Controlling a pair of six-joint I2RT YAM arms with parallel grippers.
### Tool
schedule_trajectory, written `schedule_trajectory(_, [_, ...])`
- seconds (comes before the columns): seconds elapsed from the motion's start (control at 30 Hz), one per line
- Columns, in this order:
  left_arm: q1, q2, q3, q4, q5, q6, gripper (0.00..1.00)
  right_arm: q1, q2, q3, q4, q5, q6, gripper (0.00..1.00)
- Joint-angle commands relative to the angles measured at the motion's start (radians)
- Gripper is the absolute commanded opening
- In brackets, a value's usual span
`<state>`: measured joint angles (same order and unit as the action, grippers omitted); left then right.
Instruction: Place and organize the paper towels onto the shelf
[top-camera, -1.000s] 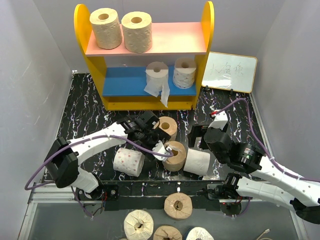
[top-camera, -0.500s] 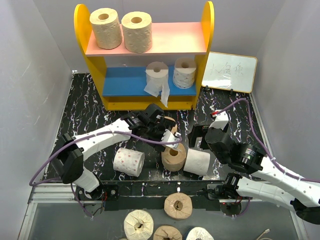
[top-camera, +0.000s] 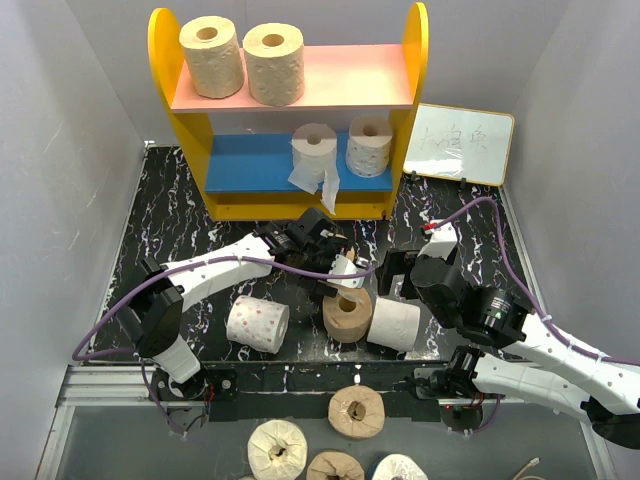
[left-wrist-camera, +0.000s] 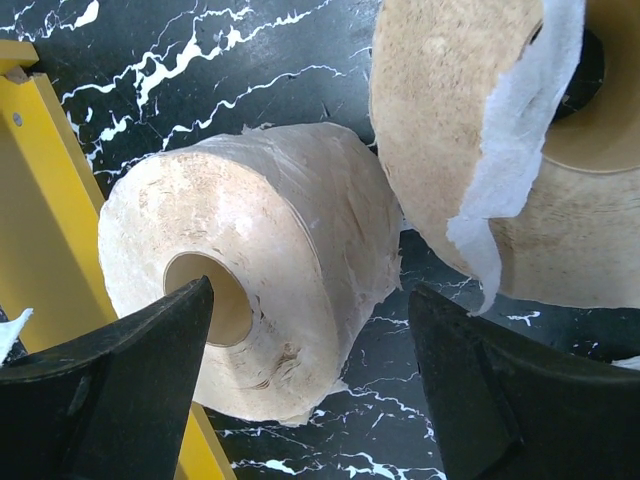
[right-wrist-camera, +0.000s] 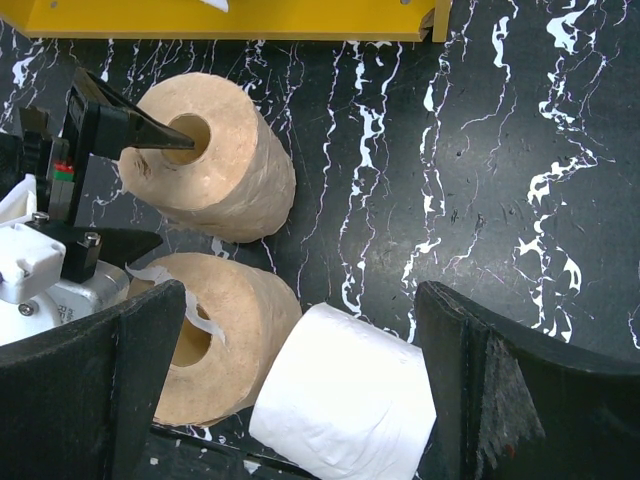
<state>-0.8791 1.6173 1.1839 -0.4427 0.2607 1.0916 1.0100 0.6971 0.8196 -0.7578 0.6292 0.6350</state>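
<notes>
On the black marble counter (top-camera: 170, 215), three rolls sit in a row along the near edge, the middle one upright and the outer two on their sides. The dotted roll (top-camera: 258, 323) is on the left and apart from the others. The front tan roll (right-wrist-camera: 240, 325) is in the middle, with a white strip across its end. The white roll (right-wrist-camera: 345, 395) rests against its right side.

The right end effector (right-wrist-camera: 300, 295) hangs above these last two with its fingers spread wide, gripping nothing.

Just behind them, the rear tan roll (left-wrist-camera: 270, 250) stands close to the yellow foot of the shelf (top-camera: 165, 60). The left end effector (left-wrist-camera: 308, 300) straddles it, also wide. One finger is at the hollow centre and the other is past the roll's side. The wrist view is too tight to say whether either pad touches the paper.

On the shelf's blue board (top-camera: 245, 160) stand two white rolls, and the left one (top-camera: 315, 148) trails a loose sheet. Two tan rolls (top-camera: 274, 62) stand upright on the pink board (top-camera: 360, 75). A writing board (top-camera: 460, 145) leans to the shelf's right.
</notes>
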Motion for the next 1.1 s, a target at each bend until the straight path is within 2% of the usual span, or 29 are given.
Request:
schedule_trajectory(0.0, [0.002, -0.005, 0.035, 0.014, -0.014, -0.021, 0.76, 0.002, -0.007, -0.008, 0.049, 0.010, -0.005, 0.98])
schedule_trajectory(0.17, [0.003, 0.018, 0.056, -0.019, -0.011, -0.029, 0.65, 0.002, 0.002, -0.007, 0.048, 0.008, -0.007, 0.98])
schedule_trajectory(0.43, [0.002, 0.041, 0.051, -0.033, -0.021, -0.034, 0.60, 0.002, -0.013, -0.010, 0.052, 0.006, -0.007, 0.99])
schedule_trajectory(0.6, [0.000, 0.067, 0.112, -0.094, -0.056, -0.037, 0.40, 0.002, -0.015, -0.010, 0.052, 0.004, -0.008, 0.98])
schedule_trajectory(0.67, [0.001, 0.075, 0.146, -0.115, -0.080, -0.051, 0.36, 0.002, -0.013, -0.010, 0.053, 0.004, -0.008, 0.98])
schedule_trajectory(0.87, [0.002, 0.053, 0.148, -0.124, -0.096, -0.033, 0.40, 0.003, -0.010, -0.009, 0.054, 0.001, -0.010, 0.98])
schedule_trajectory(0.97, [0.001, 0.050, 0.150, -0.147, -0.088, -0.025, 0.55, 0.002, -0.011, -0.010, 0.054, -0.001, -0.009, 0.98])
schedule_trajectory(1.07, [0.001, 0.041, 0.151, -0.160, -0.069, -0.017, 0.61, 0.002, -0.014, -0.010, 0.055, -0.003, -0.009, 0.98])
